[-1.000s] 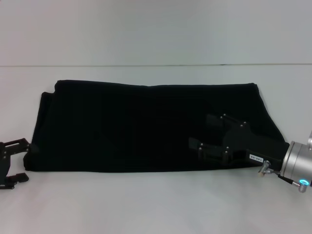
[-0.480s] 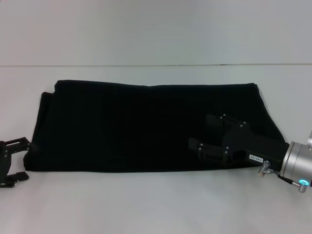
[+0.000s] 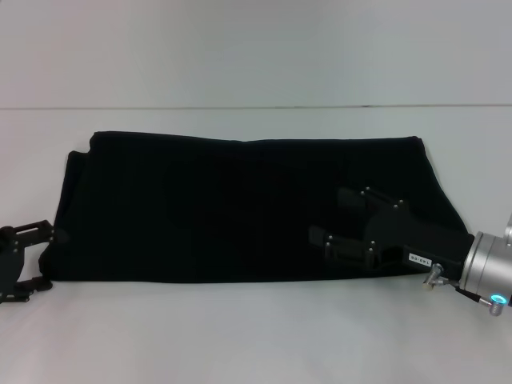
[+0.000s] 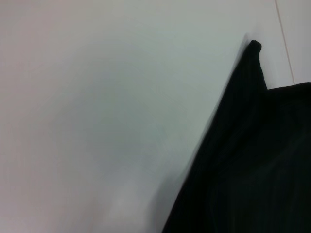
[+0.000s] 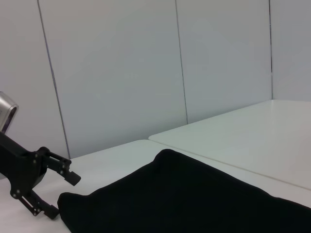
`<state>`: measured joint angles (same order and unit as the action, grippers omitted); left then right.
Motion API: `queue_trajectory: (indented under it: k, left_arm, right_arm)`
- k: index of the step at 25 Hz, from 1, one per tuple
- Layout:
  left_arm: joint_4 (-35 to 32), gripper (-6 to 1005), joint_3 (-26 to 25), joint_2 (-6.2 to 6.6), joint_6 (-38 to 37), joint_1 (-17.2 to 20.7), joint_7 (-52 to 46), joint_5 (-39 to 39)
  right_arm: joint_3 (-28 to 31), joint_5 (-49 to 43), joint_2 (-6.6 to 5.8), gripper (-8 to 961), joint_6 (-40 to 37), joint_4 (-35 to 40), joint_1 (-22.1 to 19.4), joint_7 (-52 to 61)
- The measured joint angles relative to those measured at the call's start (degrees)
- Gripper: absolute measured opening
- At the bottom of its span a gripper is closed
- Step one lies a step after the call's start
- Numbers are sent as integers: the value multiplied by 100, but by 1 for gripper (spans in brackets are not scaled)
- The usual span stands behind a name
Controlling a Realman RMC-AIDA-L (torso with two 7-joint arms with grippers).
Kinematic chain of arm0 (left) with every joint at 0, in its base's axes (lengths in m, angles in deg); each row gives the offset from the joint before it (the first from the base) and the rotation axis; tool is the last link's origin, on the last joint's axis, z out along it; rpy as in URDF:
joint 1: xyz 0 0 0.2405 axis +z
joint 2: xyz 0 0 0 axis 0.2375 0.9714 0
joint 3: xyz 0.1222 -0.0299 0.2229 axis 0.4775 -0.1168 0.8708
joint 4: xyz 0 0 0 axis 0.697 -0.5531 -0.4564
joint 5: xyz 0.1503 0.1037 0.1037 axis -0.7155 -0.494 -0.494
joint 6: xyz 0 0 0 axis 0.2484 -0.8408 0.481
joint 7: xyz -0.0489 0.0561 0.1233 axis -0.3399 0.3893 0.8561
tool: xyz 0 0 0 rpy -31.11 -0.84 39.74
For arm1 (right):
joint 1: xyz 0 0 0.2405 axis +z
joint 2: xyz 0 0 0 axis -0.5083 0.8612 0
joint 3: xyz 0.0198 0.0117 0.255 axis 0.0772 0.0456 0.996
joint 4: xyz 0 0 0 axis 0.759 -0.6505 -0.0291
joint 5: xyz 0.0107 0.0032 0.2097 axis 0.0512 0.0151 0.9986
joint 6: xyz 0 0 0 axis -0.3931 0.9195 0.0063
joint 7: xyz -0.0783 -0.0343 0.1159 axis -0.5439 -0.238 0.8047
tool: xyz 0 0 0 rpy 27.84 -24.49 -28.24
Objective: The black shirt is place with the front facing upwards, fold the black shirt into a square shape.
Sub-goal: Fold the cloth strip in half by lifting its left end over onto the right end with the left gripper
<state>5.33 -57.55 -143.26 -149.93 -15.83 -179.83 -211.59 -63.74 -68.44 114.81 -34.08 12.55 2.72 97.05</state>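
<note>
Shirt (image 3: 224, 208): plain black band, no print legible. Left gripper (image 3: 36, 258) spread at its corner; right gripper (image 3: 344, 220) spread above.

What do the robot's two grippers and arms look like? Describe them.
The right gripper is black metal, two flat fingers with silver screw heads, a small white label and a silver-grey fitting, on a silver wrist with a cyan light. The left gripper is the same black bracket-like build with screws.

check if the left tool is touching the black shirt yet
Cannot tell. In the head view the left tool sits right at the black shirt's near-left corner, black against black, with no clear gap or contact. The right wrist view shows them just as close.
</note>
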Motion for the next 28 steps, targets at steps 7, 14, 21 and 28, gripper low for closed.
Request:
queue_trajectory:
  k: [7, 14, 21, 28]
  left_arm:
    - [82, 887, 31, 24, 64, -90, 16, -6]
    - [89, 888, 163, 27, 74, -156, 16, -7]
    - [120, 876, 260, 36, 75, -190, 18, -8]
    - [122, 864, 461, 64, 60, -264, 11, -26]
  right_arm:
    - [0, 0, 0, 924, -1, 0, 4, 0]
    - [0, 1, 0, 924, -1, 0, 4, 0]
    - [0, 5, 7, 924, 0, 0, 4, 0]
    - [0, 1, 9, 924, -7, 0, 2, 0]
